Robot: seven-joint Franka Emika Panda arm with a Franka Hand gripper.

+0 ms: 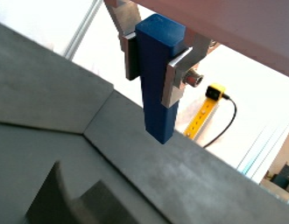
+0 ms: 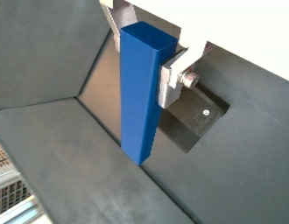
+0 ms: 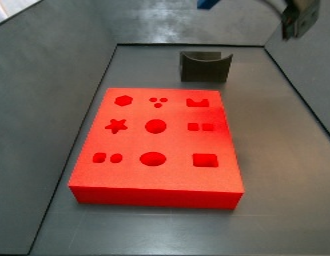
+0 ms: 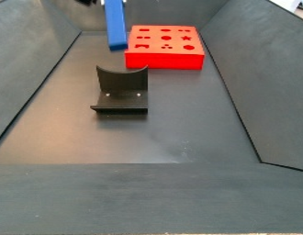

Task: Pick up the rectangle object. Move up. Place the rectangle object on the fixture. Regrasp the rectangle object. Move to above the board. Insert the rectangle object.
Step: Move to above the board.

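Lining a dark grey walled counter point(image 4: 179, 119), sloped panels rise on every side in both side views. Toward the far end lies the red board point(image 3: 157, 145), flat, its cutouts facing up; the fixture point(image 4: 121, 90) stands apart from it. At the upper left of a side view, the rectangle object point(image 4: 117, 26) hangs above the floor, long axis vertical. Both wrist views show the gripper point(image 2: 147, 54) with jaws clamped on the bar's upper part, square end uppermost.
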